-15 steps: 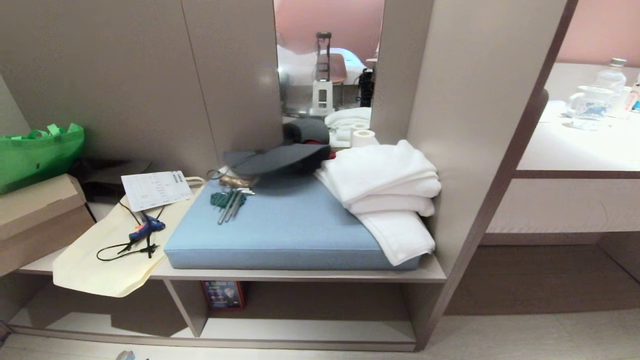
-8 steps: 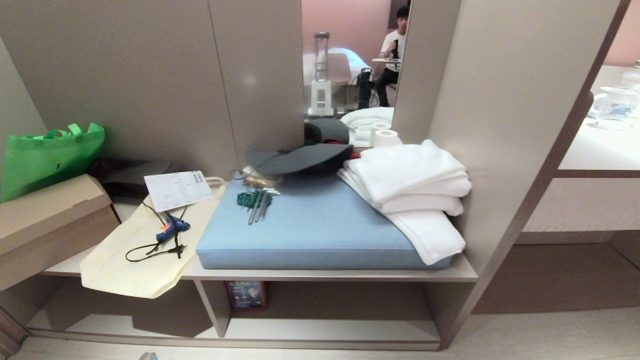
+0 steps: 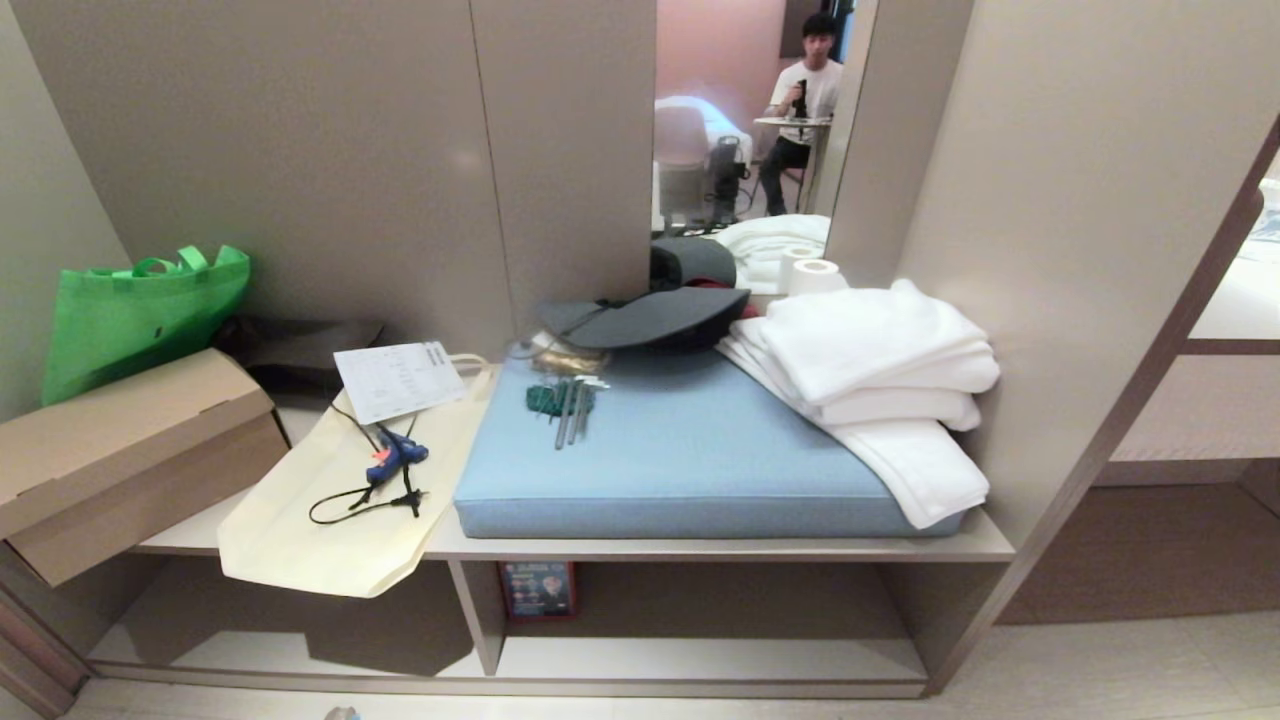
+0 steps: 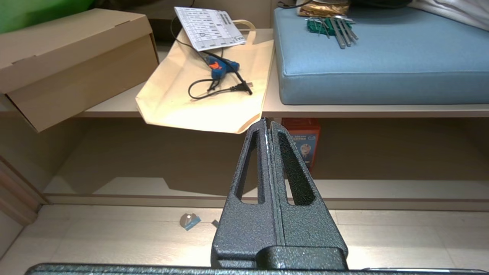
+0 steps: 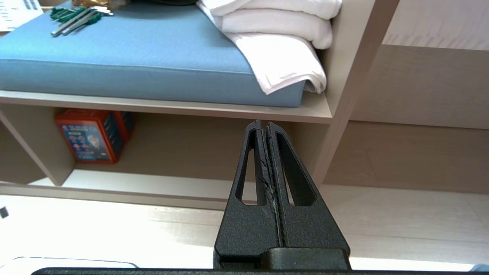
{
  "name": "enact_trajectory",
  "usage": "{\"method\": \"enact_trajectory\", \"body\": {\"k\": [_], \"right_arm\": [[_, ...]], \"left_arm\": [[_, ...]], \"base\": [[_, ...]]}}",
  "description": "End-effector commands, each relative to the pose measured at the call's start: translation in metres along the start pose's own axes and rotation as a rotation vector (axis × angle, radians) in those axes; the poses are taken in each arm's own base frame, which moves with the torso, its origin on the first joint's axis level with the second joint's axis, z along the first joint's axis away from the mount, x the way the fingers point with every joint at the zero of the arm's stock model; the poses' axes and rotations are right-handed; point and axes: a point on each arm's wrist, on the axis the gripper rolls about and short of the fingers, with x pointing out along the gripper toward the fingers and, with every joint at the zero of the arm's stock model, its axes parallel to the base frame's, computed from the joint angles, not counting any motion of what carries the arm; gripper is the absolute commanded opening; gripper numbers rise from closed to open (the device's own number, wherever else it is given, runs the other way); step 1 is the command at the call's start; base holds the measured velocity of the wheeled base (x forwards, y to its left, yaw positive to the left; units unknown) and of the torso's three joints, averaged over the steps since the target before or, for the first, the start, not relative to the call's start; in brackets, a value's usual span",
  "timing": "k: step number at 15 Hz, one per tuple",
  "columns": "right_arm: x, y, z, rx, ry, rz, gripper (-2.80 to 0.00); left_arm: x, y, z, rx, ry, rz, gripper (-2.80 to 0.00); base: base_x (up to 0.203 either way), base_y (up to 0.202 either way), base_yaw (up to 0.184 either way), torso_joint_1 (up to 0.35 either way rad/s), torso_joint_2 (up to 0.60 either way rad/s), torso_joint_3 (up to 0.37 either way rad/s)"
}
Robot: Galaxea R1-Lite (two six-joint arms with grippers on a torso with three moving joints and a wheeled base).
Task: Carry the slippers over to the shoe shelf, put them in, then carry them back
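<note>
The shoe shelf runs along the lower part of the head view, a low taupe cubby split by a vertical divider. No slippers show in any view, so I cannot tell where they are.

The surface above the cubby carries a blue cushion in the middle of the frame. On the right of the cushion lies a stack of white towels, and one towel hangs over the cushion's front corner. A cardboard box sticks out over the surface edge at the left, with a green bag behind it. A cream tote bag droops over the edge and covers part of the left compartment's opening. On the tote lie a printed sheet, its writing too small to read, and a blue glue gun with a black cord. A dark flat hat rests at the back of the cushion, and metal tools with a green part lie in front of it.

In the upper middle of the frame a mirror strip reflects a seated person.

A red box with a printed blue label stands deep in the right compartment; its text is not readable.

Only the wrist views show the claws. The left claw and the right claw are both clenched and grasp nothing, each pointing at the cubby from above the floor. The left wrist view shows a small scrap on the floor.
</note>
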Motion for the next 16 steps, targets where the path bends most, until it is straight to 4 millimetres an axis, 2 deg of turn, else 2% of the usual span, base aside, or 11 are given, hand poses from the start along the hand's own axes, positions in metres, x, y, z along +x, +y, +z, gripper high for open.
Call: {"method": "enact_trajectory", "body": {"k": [1,6,16], "right_arm": [[0.0001,0.0000,0.0001,0.000,0.001,0.001,-2.80],[0.0001,0.0000,0.0001,0.000,0.001,0.001,-2.80],[0.0001,0.0000,0.0001,0.001,0.001,0.001,-2.80]], "left_arm": [[0.0001,0.0000,0.0000,0.000,0.001,0.000,-2.80],[0.0000,0.0000,0.0000,-0.006,0.000,0.000,-2.80],[0.0000,0.0000,0.0000,-0.006,0.000,0.000,-2.80]], "base": [[0.000,0.000,0.000,0.000,0.00,0.000],[-0.010,0.000,0.001,0.000,0.00,0.000],[-0.190,0.000,0.001,0.001,0.00,0.002]]}}
